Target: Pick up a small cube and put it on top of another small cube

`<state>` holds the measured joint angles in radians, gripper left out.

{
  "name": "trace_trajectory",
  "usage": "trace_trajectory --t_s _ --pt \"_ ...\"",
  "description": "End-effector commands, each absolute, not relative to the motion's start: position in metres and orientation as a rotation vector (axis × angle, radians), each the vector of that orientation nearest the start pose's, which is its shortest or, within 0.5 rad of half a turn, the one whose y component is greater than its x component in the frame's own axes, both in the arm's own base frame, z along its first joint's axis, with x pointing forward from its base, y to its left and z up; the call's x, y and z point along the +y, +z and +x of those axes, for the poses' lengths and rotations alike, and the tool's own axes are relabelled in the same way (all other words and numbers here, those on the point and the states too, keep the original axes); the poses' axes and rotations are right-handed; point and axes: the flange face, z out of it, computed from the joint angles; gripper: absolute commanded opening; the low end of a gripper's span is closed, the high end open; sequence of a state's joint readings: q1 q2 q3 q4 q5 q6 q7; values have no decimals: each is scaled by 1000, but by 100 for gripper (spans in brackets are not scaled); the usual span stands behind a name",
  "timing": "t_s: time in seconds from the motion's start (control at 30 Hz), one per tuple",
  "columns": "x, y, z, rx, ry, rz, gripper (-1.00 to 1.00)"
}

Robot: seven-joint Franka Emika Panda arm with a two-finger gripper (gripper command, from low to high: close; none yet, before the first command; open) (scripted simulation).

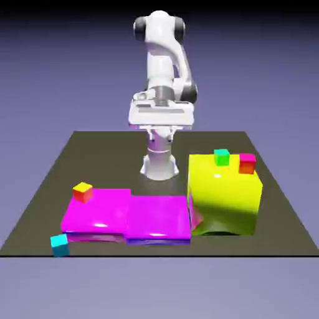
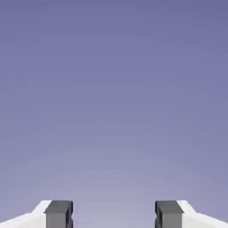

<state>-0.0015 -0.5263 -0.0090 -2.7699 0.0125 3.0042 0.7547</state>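
Note:
Several small cubes show in the exterior view. An orange cube with a yellow top [image 1: 83,192] sits on the left magenta slab [image 1: 99,218]. A cyan cube [image 1: 60,245] lies on the table by the front left corner. A green cube [image 1: 221,157] and a red cube with a magenta top [image 1: 247,163] rest on the big yellow block [image 1: 225,199]. My gripper [image 1: 161,123] hangs high near the robot's base, well behind and above all the cubes. In the hand view the gripper [image 2: 113,216] is open, its grey fingertips [image 2: 58,213] far apart, with only the backdrop between them.
A second magenta slab [image 1: 159,218] lies between the left slab and the yellow block. The dark table [image 1: 87,149] ends just in front of the slabs. The yellow block stands much taller than the slabs.

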Motion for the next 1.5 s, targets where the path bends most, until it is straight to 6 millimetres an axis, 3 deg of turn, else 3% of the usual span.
trace_trajectory --t_s 0.0,0.33,0.63,0.87,1.1,1.17,1.27,1.3,1.33,1.43,1.47 --pt "-14 454 412 1074 -953 -2480 0" --pt "-114 409 499 1620 -545 -2368 0" --pt "-218 340 545 2048 -175 -2156 0" --pt "-298 272 557 2323 108 -1940 0" --pt "-369 196 549 2540 388 -1701 0" --pt "-375 189 547 2556 414 -1678 0" --pt "-362 121 542 2556 414 -1679 0" --pt "-362 121 542 2556 414 -1679 -100" --pt "-362 121 542 2556 414 -1679 -100" --pt "-371 193 549 2550 414 -1673 -100" --pt "-362 209 553 2524 412 -1681 -100"
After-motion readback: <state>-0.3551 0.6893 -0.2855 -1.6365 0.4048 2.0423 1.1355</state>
